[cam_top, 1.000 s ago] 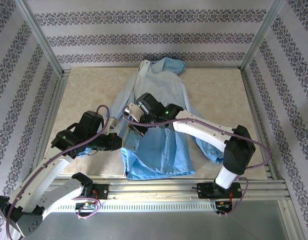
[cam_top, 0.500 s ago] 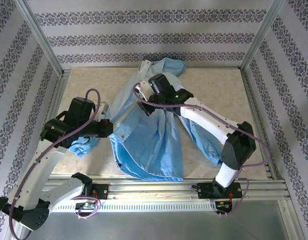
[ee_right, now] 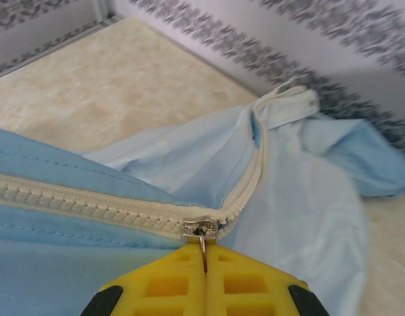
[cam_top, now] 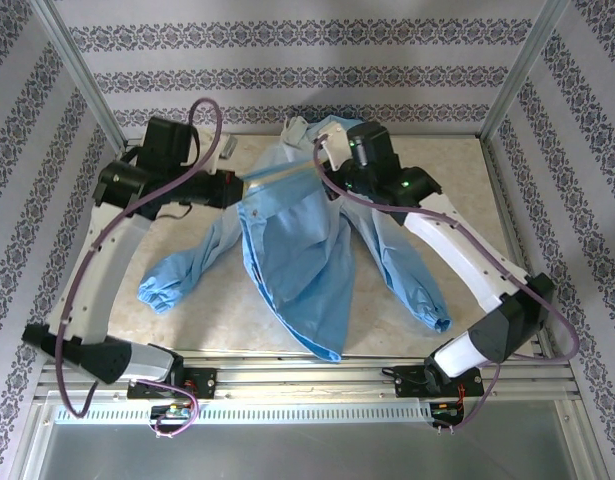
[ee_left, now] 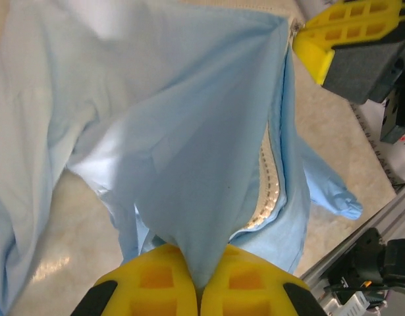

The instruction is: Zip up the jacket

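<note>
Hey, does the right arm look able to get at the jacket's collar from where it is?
Probably yes: the right tool grips the zipper slider by its pull, and the open teeth run uncovered to the collar, with the left tool holding the jacket.

White links (cam_top: 99, 262), black joints (cam_top: 167, 145), purple cables (cam_top: 206, 100); left hand (ee_left: 199, 289), right hand (ee_right: 205, 286) yellow, gridded.

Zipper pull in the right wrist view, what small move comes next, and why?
Probably slide the zipper pull a short way toward the collar. The right fingers are shut on its tab, teeth behind it are joined, and the stretch ahead looks open. The left fingers pinch the jacket at the far end, holding the strip taut.
</note>
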Controlling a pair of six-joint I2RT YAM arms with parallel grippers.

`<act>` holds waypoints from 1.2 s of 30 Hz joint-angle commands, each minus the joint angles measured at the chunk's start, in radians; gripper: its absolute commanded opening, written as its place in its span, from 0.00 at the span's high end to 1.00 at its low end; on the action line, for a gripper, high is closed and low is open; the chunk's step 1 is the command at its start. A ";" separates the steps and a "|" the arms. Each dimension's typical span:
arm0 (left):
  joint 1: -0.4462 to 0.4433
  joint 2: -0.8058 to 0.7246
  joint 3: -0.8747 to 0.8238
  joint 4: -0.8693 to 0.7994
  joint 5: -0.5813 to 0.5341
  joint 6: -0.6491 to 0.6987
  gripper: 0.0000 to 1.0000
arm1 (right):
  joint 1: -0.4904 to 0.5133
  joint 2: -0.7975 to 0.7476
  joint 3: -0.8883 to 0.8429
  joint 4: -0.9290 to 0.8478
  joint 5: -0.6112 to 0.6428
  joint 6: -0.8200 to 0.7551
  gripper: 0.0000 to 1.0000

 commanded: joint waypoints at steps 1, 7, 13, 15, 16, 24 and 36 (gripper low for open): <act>0.023 0.065 0.188 -0.065 0.046 0.095 1.00 | -0.047 -0.065 0.059 -0.064 0.231 -0.051 1.00; 0.023 0.188 0.400 -0.130 0.046 0.162 1.00 | -0.030 -0.099 0.094 -0.094 0.244 -0.058 1.00; 0.027 0.013 0.047 -0.049 -0.097 0.116 1.00 | -0.019 0.004 -0.003 -0.021 0.085 0.032 1.00; 0.031 -0.083 -0.096 -0.010 -0.126 0.055 1.00 | -0.016 0.076 -0.011 0.010 0.008 0.051 1.00; 0.032 -0.124 -0.152 0.004 -0.128 0.026 1.00 | -0.016 0.118 -0.003 0.018 -0.028 0.058 1.00; 0.033 -0.403 -0.431 -0.024 -0.185 -0.119 1.00 | -0.009 0.442 0.224 -0.029 -0.159 0.010 1.00; 0.032 -0.513 -0.466 -0.184 -0.269 -0.167 1.00 | -0.087 0.662 0.539 -0.087 -0.083 -0.037 1.00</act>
